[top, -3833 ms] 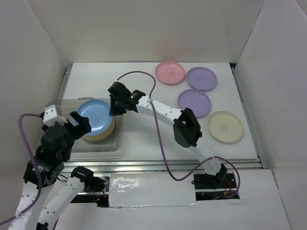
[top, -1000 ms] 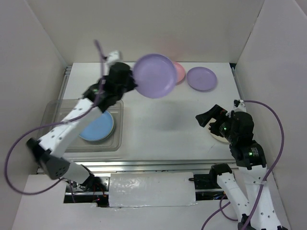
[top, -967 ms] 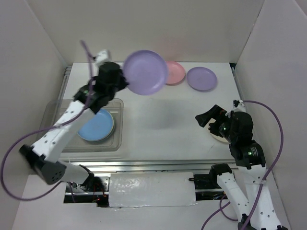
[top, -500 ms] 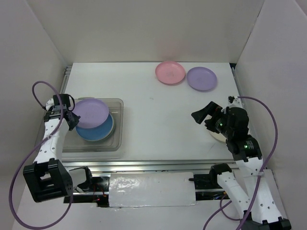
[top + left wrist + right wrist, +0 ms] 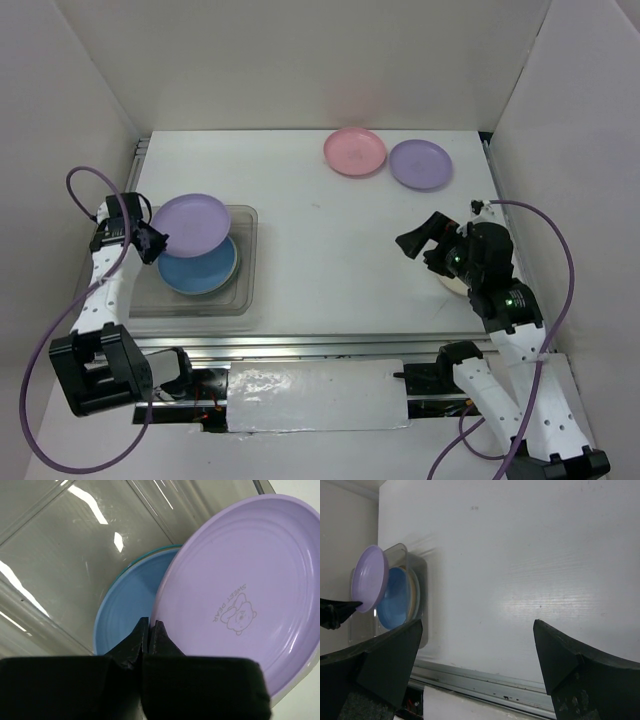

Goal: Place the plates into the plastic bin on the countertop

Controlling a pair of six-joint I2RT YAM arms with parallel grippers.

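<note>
The left gripper (image 5: 149,630) pinches a purple plate (image 5: 190,224), tilted over the blue plate (image 5: 200,272) in the bin (image 5: 245,290). A pink plate (image 5: 354,151), second purple plate (image 5: 420,163) and cream plate (image 5: 452,284) lie on the worktop (image 5: 300,230), not yet binned; the right gripper (image 5: 476,630) gapes wide, empty.

My left gripper (image 5: 150,625) sits at 6 o'clock in frame, tips pinched tight on the near rim of the purple plate (image 5: 240,590). The plate is tilted, inside face toward me, and fills the frame from 12 round to 4 o'clock. Bear print and "SWEET DEAR" lettering are readable. Blue plate (image 5: 125,615) lies under it inside the bin (image 5: 75,545), showing at 10 o'clock of my tips. Clear bin walls with glare streaks run 9 to 12. Sliver of white surface (image 5: 306,486) at 1 o'clock.
</note>
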